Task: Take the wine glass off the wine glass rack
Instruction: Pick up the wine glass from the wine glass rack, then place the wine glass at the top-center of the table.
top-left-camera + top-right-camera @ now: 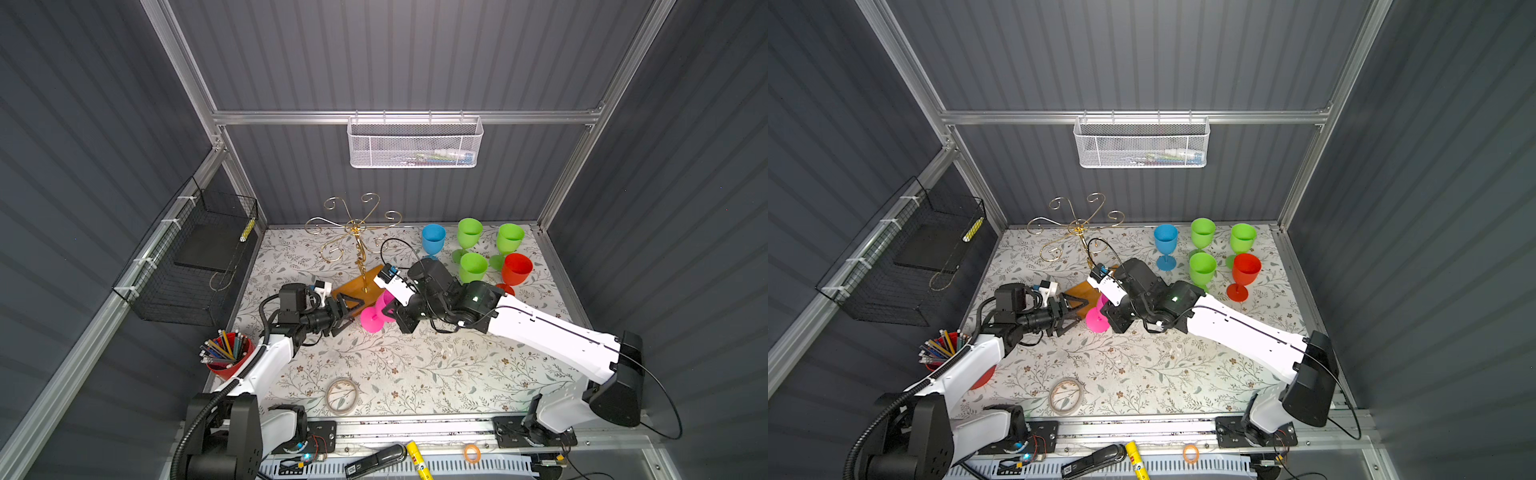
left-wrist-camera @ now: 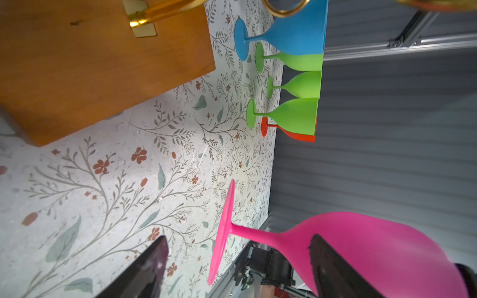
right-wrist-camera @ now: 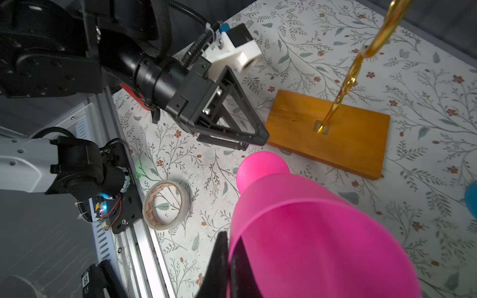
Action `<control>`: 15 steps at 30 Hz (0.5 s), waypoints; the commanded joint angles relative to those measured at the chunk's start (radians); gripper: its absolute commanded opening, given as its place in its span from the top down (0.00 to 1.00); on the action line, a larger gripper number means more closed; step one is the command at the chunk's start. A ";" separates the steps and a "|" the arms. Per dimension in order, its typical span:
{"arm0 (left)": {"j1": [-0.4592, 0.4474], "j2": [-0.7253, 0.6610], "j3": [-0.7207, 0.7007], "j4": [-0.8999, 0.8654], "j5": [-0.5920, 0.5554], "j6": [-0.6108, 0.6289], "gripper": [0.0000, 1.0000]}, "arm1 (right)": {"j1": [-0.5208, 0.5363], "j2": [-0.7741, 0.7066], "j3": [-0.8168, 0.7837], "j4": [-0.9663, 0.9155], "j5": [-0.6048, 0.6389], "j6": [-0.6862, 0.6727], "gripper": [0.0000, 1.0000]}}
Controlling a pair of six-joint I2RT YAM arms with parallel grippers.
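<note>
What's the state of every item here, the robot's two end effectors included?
pink wine glass: off the rack, tilted, gripped at its bowl rim.
right end effector: shut on the pink wine glass.
left end effector: open, holding nothing.
rack: upright, no glasses hanging.
blue glass, three green glasses, red glass: standing upright.
tape roll: lying flat.
pencil cup: full.

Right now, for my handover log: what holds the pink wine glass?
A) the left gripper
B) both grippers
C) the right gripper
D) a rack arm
C: the right gripper pinches the pink wine glass at its bowl rim, while the left gripper stands open near its foot.
</note>
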 commanded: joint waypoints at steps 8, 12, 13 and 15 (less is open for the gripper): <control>-0.003 -0.049 0.046 -0.137 -0.097 0.063 0.00 | -0.074 -0.070 -0.077 -0.111 0.207 -0.048 1.00; -0.003 -0.058 0.054 -0.156 -0.103 0.073 0.00 | -0.116 -0.040 -0.075 -0.113 0.221 -0.073 1.00; -0.003 -0.059 0.058 -0.162 -0.104 0.077 0.00 | -0.125 -0.029 -0.070 -0.113 0.226 -0.083 1.00; -0.003 -0.064 0.064 -0.175 -0.105 0.085 0.00 | -0.146 -0.006 -0.064 -0.113 0.230 -0.095 1.00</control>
